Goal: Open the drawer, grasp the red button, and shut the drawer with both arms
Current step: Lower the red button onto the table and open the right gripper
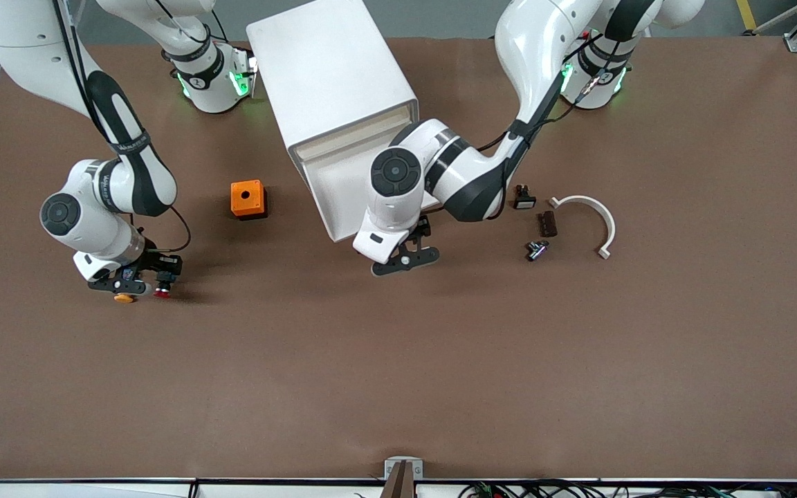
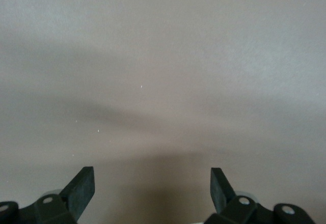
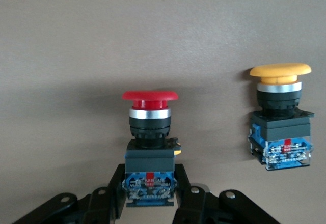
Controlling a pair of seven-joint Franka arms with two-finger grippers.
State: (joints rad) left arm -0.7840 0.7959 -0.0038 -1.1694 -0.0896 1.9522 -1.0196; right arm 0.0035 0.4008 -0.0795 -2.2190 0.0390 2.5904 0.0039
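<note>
The white cabinet [image 1: 329, 76] lies near the arms' bases, and its drawer [image 1: 333, 200] is pulled out toward the front camera. My right gripper [image 1: 144, 280] [image 3: 149, 183] is low over the table at the right arm's end. It is shut on the black and blue body of the red-capped button [image 1: 162, 290] [image 3: 149, 127]. My left gripper [image 1: 405, 259] [image 2: 153, 183] hangs open over bare table just in front of the open drawer, with nothing between its fingers. The left arm's wrist hides part of the drawer.
An orange-yellow-capped button [image 1: 123, 299] [image 3: 279, 117] sits right beside the held one. An orange cube with a hole [image 1: 247, 198] sits beside the drawer. Toward the left arm's end lie a white curved bracket [image 1: 596, 221] and small dark parts [image 1: 546, 223].
</note>
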